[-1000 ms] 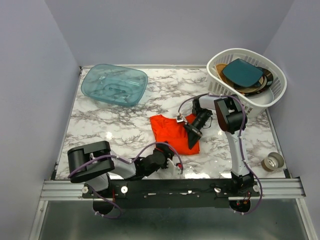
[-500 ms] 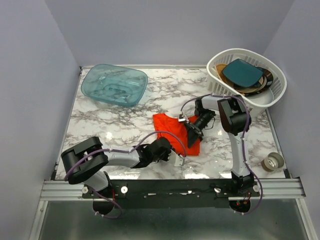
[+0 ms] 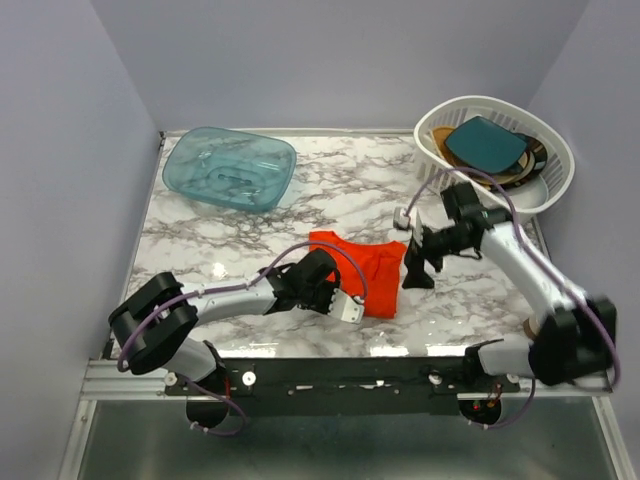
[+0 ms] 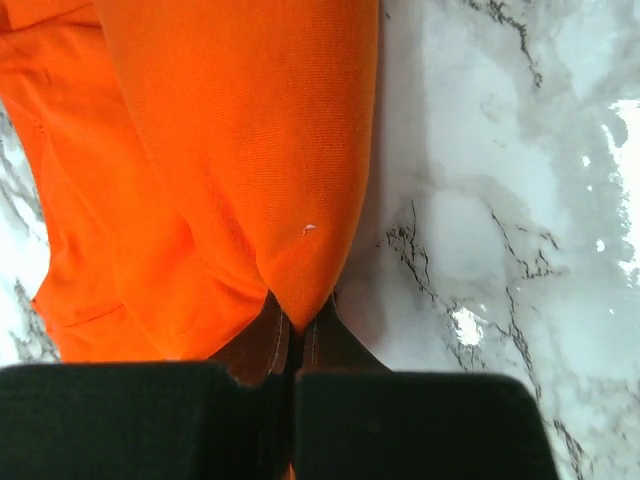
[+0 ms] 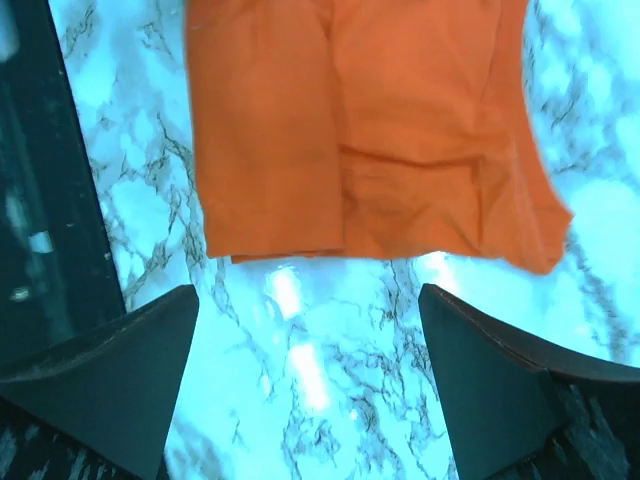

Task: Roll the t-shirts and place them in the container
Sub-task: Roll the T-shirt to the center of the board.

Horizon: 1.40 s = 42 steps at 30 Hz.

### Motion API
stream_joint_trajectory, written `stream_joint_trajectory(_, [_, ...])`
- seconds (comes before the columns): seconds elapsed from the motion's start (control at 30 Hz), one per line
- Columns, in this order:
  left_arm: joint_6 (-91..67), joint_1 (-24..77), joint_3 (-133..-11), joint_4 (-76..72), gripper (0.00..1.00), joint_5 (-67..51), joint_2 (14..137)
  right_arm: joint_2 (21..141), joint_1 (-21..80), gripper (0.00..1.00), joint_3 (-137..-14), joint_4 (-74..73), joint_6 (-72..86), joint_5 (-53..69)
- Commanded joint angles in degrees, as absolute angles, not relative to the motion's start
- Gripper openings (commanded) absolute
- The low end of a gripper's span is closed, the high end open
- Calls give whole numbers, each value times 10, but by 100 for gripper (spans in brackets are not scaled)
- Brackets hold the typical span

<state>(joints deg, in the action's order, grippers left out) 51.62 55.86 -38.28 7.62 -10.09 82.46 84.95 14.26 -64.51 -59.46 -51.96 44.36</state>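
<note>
While left pincer clamps t-shirt, prob its hem, right pincer gapes wide, empty

The t-shirt is lying in the middle of the counter, with the tub sitting behind left and the basket behind right. The left pincer is at its near edge, the right pincer just to its right.

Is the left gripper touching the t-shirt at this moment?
Touching. The left wrist view shows the left gripper shut, its fingers pinching a fold of the t-shirt between them.
</note>
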Motion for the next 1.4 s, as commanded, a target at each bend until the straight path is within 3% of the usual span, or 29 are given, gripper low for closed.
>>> stream_joint_trajectory(0.0, [529,532,-445,220,0,-247,845,555,202,100,-400,-277,-526,331])
stream_joint_trajectory(0.07, [522,525,-477,257,0,-273,863,449,268,100,-309,-217,-532,305])
stream_joint_trajectory(0.2, [505,520,-502,273,0,-308,875,391,377,100,-248,-185,-519,238])
stream_joint_trajectory(0.43, [480,512,-525,274,0,-319,894,500,449,100,-257,-168,-470,218])
stream_joint_trajectory(0.83, [417,468,-570,278,0,-369,929,535,495,100,-240,-146,-447,191])
stream_joint_trajectory(1.03, [413,455,-570,284,0,-388,930,567,503,99,-224,-101,-441,121])
stream_joint_trajectory(1.07, [422,454,-570,288,0,-389,930,569,504,97,-223,-97,-441,115])
stream_joint_trajectory(1.17, [441,453,-571,311,0,-397,929,573,503,77,-228,-87,-425,91])
stream_joint_trajectory(1.2, [447,453,-572,315,0,-400,929,575,504,65,-231,-84,-416,84])
stream_joint_trajectory(1.37, [477,453,-587,365,0,-415,932,577,493,38,-262,-147,-400,94])
